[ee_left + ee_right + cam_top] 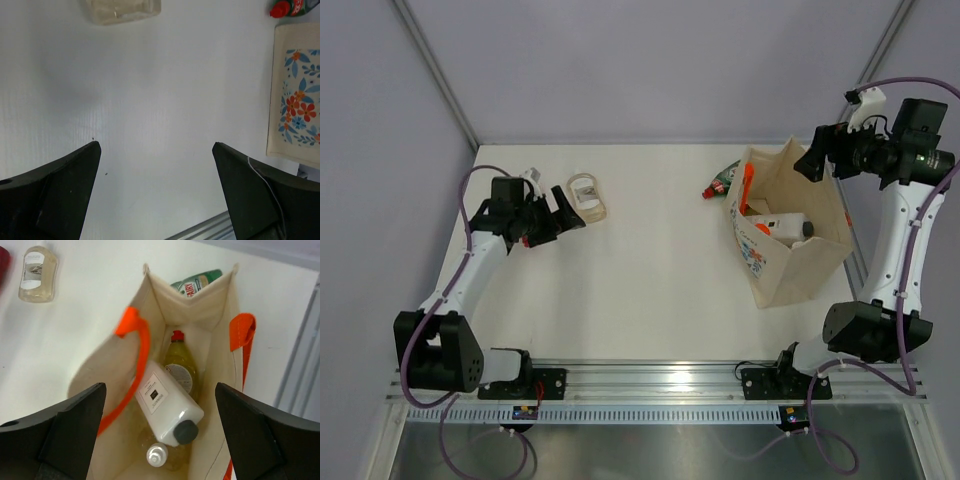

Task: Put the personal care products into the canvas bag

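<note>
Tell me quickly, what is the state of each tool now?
Left tool: open, empty.
Right tool: open, empty, over the canvas bag.

The left arm [470,275] and right arm [898,245] share white tubular links joined by bulky black joint housings, each bolted on a black base [535,384]. Thin purple cables [917,79] loop along them. The left gripper [155,150] has matte black, wedge-shaped fingers [55,195].

The green bottle [197,282] behind the canvas bag [165,305] bears red lettering, partly hidden, that reads "Fairy". Print on the white bottle [167,407] and the clear bottle [37,272] is too small to read.
</note>
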Controlling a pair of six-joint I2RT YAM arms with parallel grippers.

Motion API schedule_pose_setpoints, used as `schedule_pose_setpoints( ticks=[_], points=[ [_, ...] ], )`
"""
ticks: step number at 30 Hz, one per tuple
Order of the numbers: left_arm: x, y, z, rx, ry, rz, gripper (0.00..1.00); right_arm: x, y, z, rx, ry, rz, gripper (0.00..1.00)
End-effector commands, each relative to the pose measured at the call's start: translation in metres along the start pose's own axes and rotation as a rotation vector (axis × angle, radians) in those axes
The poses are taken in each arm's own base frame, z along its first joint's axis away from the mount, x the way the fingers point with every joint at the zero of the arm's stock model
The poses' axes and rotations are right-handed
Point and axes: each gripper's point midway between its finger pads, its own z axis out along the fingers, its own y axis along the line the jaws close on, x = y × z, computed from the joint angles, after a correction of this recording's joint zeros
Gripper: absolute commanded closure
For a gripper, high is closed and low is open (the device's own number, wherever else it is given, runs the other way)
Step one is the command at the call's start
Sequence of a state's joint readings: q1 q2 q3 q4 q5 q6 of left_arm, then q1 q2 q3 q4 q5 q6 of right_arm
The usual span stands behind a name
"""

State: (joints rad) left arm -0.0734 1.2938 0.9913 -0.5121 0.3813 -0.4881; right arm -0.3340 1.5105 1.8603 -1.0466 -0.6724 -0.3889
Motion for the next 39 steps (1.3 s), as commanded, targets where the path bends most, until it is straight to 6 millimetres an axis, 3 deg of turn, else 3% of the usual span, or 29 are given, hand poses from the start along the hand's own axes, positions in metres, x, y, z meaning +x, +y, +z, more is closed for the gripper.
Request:
schedule_pose_setpoints(
  ticks=[1, 5, 7, 9, 10, 11, 12, 13, 16, 20, 25, 30, 36, 39],
  points=[
    [-0.042, -0.007, -0.005, -0.044, -0.101, 0.075, 0.01, -0.034, 0.018, -0.039, 0.034, -0.088, -0.164, 0.0],
    [-0.056, -0.003, 0.006, -0.12, -0.125, 0.121, 0.01, -0.044, 0.048, -0.059, -0.036, -0.144, -0.2, 0.01],
    [-0.062, 0.001, 0.02, -0.181, -0.122, 0.151, 0.01, -0.039, 0.081, -0.067, -0.175, -0.182, -0.213, 0.01],
    [-0.062, 0.002, 0.034, -0.222, -0.11, 0.174, 0.01, -0.023, 0.109, -0.066, -0.337, -0.204, -0.181, 0.0],
    [-0.068, 0.008, 0.047, -0.269, -0.106, 0.182, 0.01, -0.024, 0.122, -0.075, -0.359, -0.254, -0.224, 0.01],
    [-0.068, 0.005, 0.056, -0.278, -0.097, 0.204, 0.01, -0.006, 0.124, -0.064, -0.403, -0.239, -0.177, 0.01],
    [-0.073, 0.01, 0.062, -0.32, -0.102, 0.209, 0.01, -0.009, 0.129, -0.065, -0.436, -0.28, -0.186, 0.0],
    [-0.082, 0.013, 0.077, -0.361, -0.104, 0.214, 0.01, 0.007, 0.135, -0.062, -0.462, -0.275, -0.163, 0.01],
    [-0.098, 0.02, 0.099, -0.417, -0.114, 0.193, 0.01, 0.016, 0.138, -0.06, -0.462, -0.302, -0.176, 0.01],
    [-0.12, 0.028, 0.143, -0.456, -0.127, 0.179, 0.01, 0.037, 0.14, -0.051, -0.492, -0.294, -0.148, 0.01],
    [-0.129, 0.03, 0.179, -0.449, -0.117, 0.179, 0.01, 0.047, 0.141, -0.045, -0.509, -0.308, -0.131, 0.0],
    [-0.12, 0.027, 0.207, -0.481, -0.035, 0.189, 0.01, 0.047, 0.145, -0.044, -0.543, -0.331, -0.106, 0.0],
    [-0.083, 0.058, 0.211, -0.604, 0.083, 0.142, 0.01, 0.056, 0.15, -0.045, -0.563, -0.323, -0.094, 0.01],
    [-0.074, 0.064, 0.212, -0.606, 0.101, 0.145, 0.09, 0.055, 0.152, -0.047, -0.564, -0.324, -0.097, 0.01]
  ],
)
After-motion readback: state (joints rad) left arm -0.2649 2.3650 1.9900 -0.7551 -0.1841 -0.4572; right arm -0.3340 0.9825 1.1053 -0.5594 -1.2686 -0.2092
